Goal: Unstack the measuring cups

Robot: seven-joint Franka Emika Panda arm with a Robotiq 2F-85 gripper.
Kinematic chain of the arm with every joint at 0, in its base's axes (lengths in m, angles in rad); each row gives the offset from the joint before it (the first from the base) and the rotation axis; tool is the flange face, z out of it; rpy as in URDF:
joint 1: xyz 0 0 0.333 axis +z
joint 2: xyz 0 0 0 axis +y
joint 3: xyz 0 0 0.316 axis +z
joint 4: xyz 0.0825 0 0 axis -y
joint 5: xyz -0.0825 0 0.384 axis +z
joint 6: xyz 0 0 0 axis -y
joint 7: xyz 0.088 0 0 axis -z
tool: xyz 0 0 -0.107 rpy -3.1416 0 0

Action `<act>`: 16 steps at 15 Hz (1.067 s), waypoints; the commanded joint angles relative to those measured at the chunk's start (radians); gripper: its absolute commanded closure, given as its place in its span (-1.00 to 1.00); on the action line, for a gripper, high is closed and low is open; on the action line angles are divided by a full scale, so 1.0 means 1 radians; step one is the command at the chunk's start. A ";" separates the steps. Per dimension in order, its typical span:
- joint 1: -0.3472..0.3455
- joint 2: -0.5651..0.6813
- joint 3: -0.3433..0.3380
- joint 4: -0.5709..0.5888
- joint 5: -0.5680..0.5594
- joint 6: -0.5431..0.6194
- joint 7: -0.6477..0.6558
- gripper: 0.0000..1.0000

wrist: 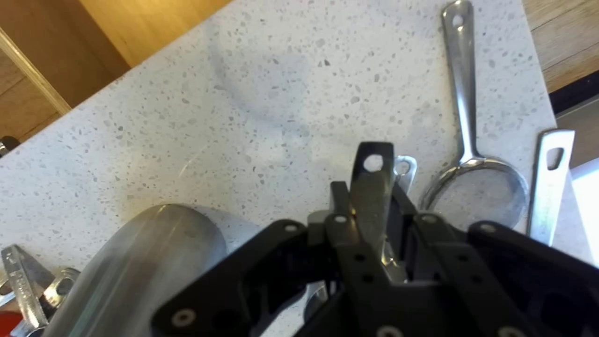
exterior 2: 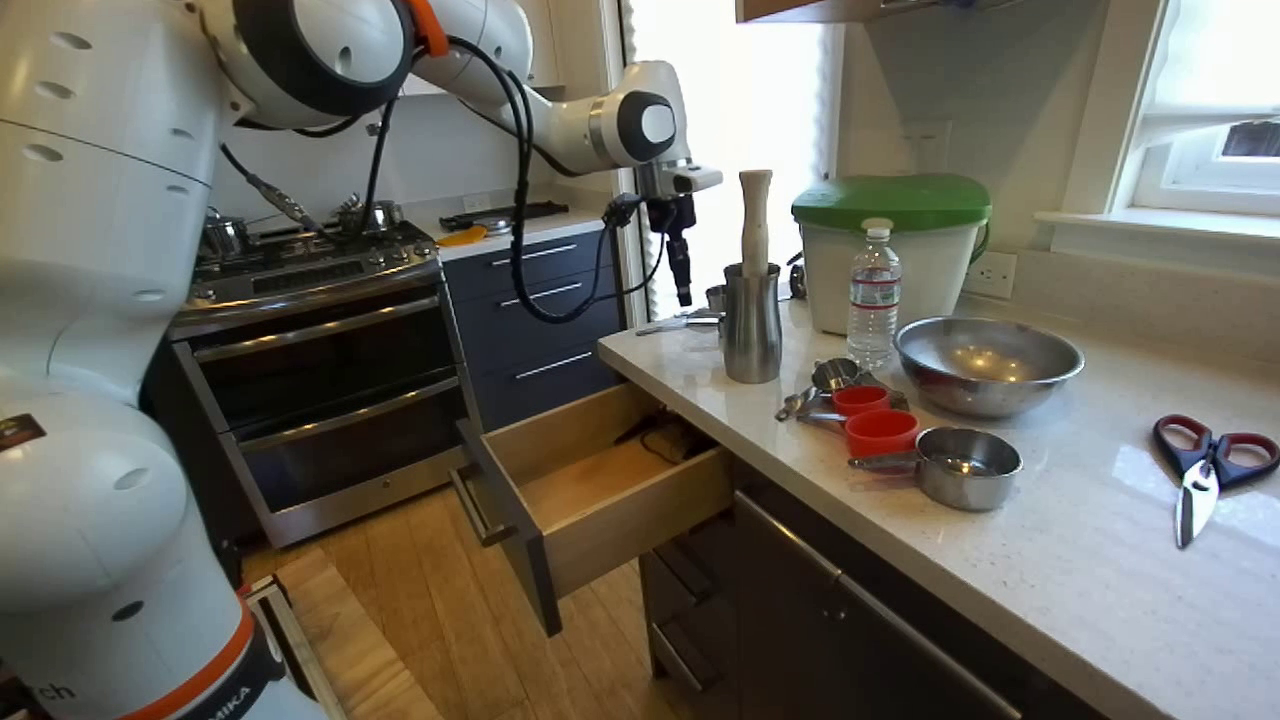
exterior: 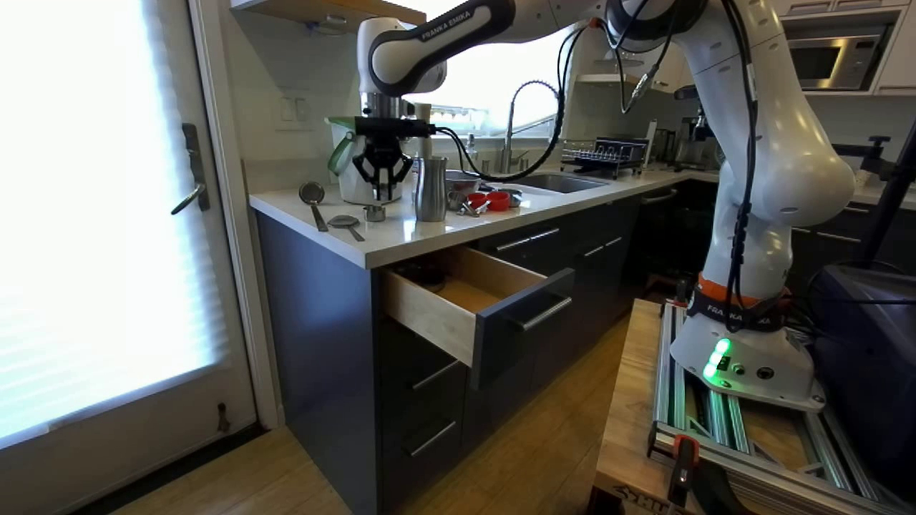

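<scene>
My gripper (wrist: 369, 201) has its fingers close together, with a flat steel measuring cup handle (wrist: 373, 180) between them. The handle's holed end sticks out past the fingertips, and its bowl is mostly hidden by the jaws. A second, smaller-looking cup handle (wrist: 406, 169) lies below it on the counter. In an exterior view the gripper (exterior: 386, 193) is just above a small silvery cup (exterior: 374, 213). In an exterior view, the gripper (exterior 2: 684, 298) is beside a small grey cup (exterior 2: 716, 296), which appears higher than the handle (exterior 2: 672, 322) on the counter.
A steel cylinder (exterior: 431, 189) stands close beside the gripper. A strainer (wrist: 479, 192) lies on the other side. A green-lidded bin (exterior 2: 885, 255), bottle (exterior 2: 874, 310), bowl (exterior 2: 985, 370) and red cups (exterior 2: 880, 432) stand along the counter. A drawer (exterior: 515, 322) is open below.
</scene>
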 commanded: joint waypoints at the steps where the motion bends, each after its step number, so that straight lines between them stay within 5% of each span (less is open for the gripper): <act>1: 0.004 -0.029 0.001 -0.050 -0.009 0.026 -0.009 0.89; 16: -0.037 0.034 -0.010 -0.041 0.045 -0.010 0.044 0.89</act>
